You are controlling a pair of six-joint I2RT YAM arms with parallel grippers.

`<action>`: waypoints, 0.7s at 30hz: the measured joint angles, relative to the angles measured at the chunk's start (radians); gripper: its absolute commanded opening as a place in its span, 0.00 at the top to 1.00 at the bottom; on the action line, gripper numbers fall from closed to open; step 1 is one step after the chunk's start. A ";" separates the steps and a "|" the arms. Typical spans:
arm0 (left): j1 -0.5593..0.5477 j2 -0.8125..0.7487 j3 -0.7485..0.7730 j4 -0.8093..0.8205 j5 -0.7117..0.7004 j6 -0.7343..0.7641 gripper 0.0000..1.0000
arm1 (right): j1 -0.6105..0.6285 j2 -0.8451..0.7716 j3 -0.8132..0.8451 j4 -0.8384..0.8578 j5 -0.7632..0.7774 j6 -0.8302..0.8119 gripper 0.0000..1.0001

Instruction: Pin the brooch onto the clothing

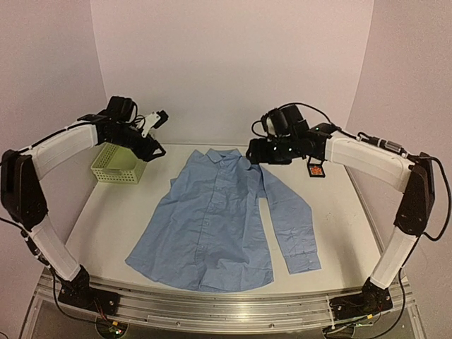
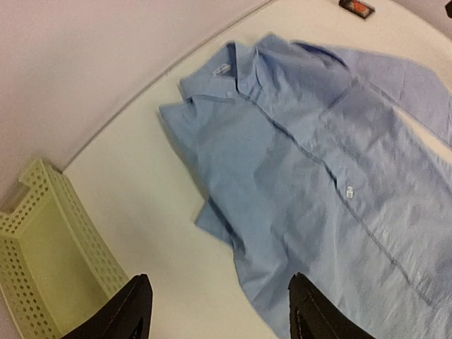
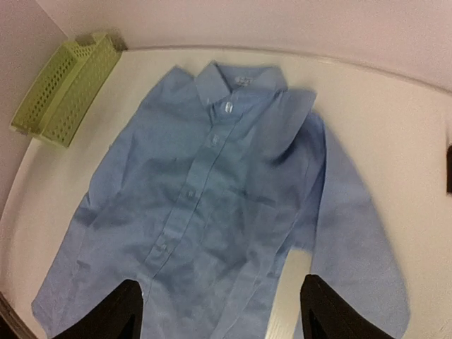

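**Claws wide and empty, brooch not yet touched**

Left claw (image 2: pixel 222 314): black fingers spread, nothing between them, raised over the far left of the white table (image 1: pixel 346 212), near the pale green perforated plastic basket (image 1: pixel 116 164). Right claw (image 3: pixel 222 318): likewise gaping and holding nothing, raised by the collar end of the light blue long-sleeved button-up cloth shirt (image 1: pixel 219 219).

Shirt: flat on the table, front up, collar toward the far edge, chest pocket showing, one sleeve laid down along its side. No ornament visible anywhere on the cloth in any view.

Tiny orange-gold brooch (image 1: pixel 316 170): inside a small black square box frame (image 2: pixel 345 3) on the far right of the table, near the shoulder of the shirt but apart from it, below the right arm. Neither claw touching it.

Reads as the very beginning: garment spread and ready, nothing else achieved. Leaves the whole job ahead, by this judgement: reaching the frame, lifting out the brooch, carrying it over the chest of the shirt, fastening it through the fabric. Probably falls to the right claw for the pickup, being the closer one.
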 measured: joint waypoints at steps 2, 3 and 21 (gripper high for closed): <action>0.010 -0.094 -0.164 0.026 -0.010 0.051 0.34 | 0.070 -0.017 -0.082 -0.048 0.006 0.092 0.33; 0.014 -0.134 -0.248 0.029 -0.013 0.076 0.34 | 0.099 -0.018 -0.133 -0.074 0.005 0.140 0.34; 0.012 -0.061 -0.457 0.138 -0.143 0.161 0.40 | 0.252 0.005 -0.571 -0.062 -0.118 0.513 0.51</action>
